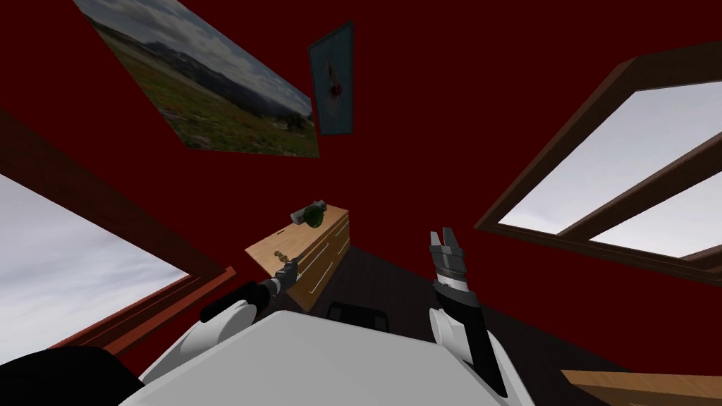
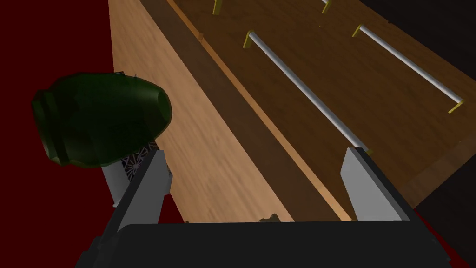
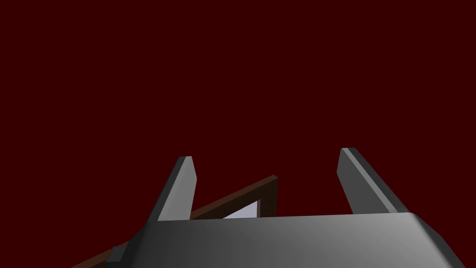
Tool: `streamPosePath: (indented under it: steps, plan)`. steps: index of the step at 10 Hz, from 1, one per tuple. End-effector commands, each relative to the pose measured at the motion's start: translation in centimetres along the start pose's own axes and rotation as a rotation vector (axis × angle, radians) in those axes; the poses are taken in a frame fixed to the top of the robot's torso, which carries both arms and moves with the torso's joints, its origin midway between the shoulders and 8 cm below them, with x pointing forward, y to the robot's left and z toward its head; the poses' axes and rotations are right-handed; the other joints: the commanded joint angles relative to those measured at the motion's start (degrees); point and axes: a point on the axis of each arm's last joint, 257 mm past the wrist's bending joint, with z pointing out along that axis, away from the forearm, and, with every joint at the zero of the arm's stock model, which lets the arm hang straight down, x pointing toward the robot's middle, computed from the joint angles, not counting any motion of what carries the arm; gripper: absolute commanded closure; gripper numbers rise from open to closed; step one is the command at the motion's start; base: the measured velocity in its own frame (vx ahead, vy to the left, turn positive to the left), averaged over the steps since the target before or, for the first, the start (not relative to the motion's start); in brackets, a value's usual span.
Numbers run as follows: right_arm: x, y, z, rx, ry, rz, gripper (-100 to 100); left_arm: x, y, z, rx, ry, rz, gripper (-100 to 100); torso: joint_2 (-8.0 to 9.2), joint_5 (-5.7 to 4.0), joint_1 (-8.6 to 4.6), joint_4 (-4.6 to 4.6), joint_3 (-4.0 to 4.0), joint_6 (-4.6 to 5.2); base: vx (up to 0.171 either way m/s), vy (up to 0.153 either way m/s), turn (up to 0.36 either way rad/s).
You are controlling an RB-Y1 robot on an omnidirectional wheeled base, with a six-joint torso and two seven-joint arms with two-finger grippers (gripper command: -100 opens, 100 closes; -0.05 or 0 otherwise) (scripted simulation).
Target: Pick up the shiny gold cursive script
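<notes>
1. My left tool (image 2: 255, 153) is hanging open over the dresser top (image 2: 139, 56), gripping nothing.
2. The gold script (image 2: 268, 217) is peeking out at the tool's base, between its fingers, so the left arm is nearer.
3. I am finding the script too small to read its long axis or heading.
4. My right tool (image 1: 442, 236) is idling open, well apart.

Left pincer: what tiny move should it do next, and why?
Probably shut gently. The left pincer is open over the wooden dresser, and a small gold thing peeks up between its fingers, close to its dark body. The green vase lies beyond one finger, not between them.
</notes>
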Motion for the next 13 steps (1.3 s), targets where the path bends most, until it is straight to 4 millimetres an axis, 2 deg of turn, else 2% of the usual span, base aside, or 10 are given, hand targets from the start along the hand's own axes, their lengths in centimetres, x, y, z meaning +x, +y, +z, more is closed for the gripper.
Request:
streamPosePath:
  steps: [1,2,3,6,7,8,9,10,12,13]
  plan:
    - [0.0,0.0,0.0,0.000,0.000,0.000,0,-1.0,1.8,-0.4,-0.067,0.000,0.026,-100,0.00,0.00,0.00,0.00,0.00,0.00,0.100,-0.082,0.025]
    - [0.0,0.0,0.0,0.000,0.000,0.000,0,-0.8,2.5,-0.4,-0.092,0.006,0.026,-100,-0.06,0.00,-0.02,0.00,-0.03,0.00,0.088,-0.069,0.026]
    - [0.0,0.0,0.0,0.000,0.000,0.000,0,-1.9,3.8,-0.9,-0.140,0.002,0.052,-100,-0.03,0.01,0.02,-0.01,-0.02,0.00,0.116,-0.065,0.028]
    - [0.0,0.0,0.0,0.000,0.000,0.000,0,-2.7,6.4,-1.8,-0.241,0.012,0.079,-100,-0.03,0.03,0.13,-0.01,-0.01,-0.01,0.086,-0.042,0.016]
    - [0.0,0.0,0.0,0.000,0.000,0.000,0,-3.9,7.5,-2.5,-0.287,0.006,0.109,-100,-0.01,0.04,0.17,0.00,-0.01,0.01,0.116,-0.035,0.007]
    - [0.0,0.0,0.0,0.000,0.000,0.000,0,-3.8,8.1,-2.7,-0.310,0.012,0.108,-100,-0.10,0.04,0.18,-0.01,-0.05,0.01,0.093,-0.016,0.010]
    - [0.0,0.0,0.0,0.000,0.000,0.000,0,-5.0,9.4,-3.5,-0.365,0.008,0.139,-100,-0.06,0.05,0.23,-0.01,-0.04,0.01,0.101,-0.007,0.000]
    - [0.0,0.0,0.0,0.000,0.000,0.000,0,-4.9,9.6,-3.6,-0.375,0.011,0.139,-100,-0.08,0.06,0.28,-0.01,-0.04,0.01,0.083,0.003,0.003]
    - [0.0,0.0,0.0,0.000,0.000,0.000,0,-7.5,12.0,-5.5,-0.486,0.000,0.200,-100,-0.08,0.08,0.39,-0.01,-0.04,0.01,0.124,0.033,-0.007]
    - [0.0,0.0,0.0,0.000,0.000,0.000,0,-7.5,12.3,-5.7,-0.498,0.004,0.199,-100,-0.17,0.10,0.47,-0.04,-0.10,0.01,0.116,0.030,-0.007]
